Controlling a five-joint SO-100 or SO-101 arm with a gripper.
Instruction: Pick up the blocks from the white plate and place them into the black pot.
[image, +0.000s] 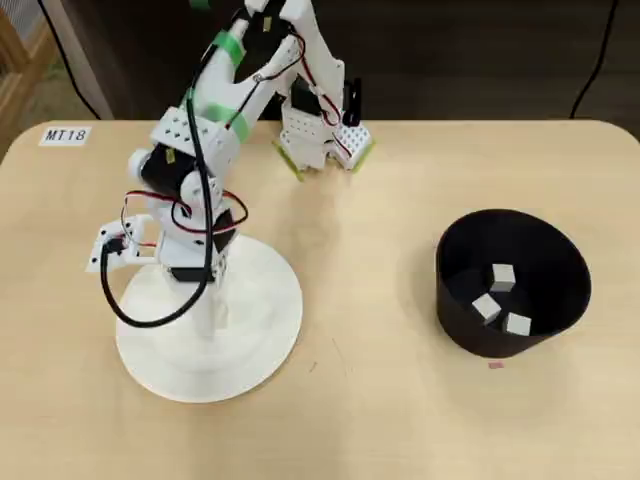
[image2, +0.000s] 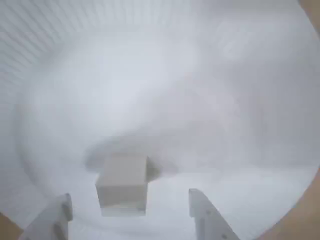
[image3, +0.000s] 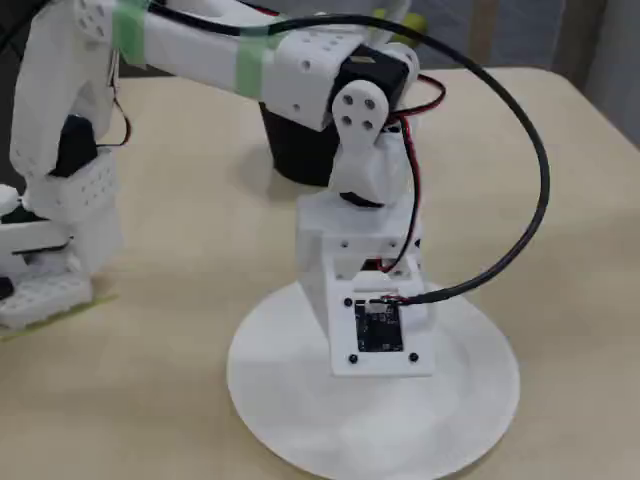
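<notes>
The arm reaches down over the white plate (image: 250, 345) at the lower left of the overhead view, placing the gripper (image2: 130, 212) directly above the work. In the wrist view, low in the frame, the two fingers (image2: 205, 215) stand wide apart on either side of the last block (image2: 122, 185), which rests on the plate; neither appears to touch it, a stance that suits closing on the cube. Three blocks (image: 502, 278) already lie inside the black pot (image: 460, 310) at the right of the overhead view, well apart from the plate. A small tag (image: 66, 135) at the table's upper left reads "MT18". No other writing is legible.
</notes>
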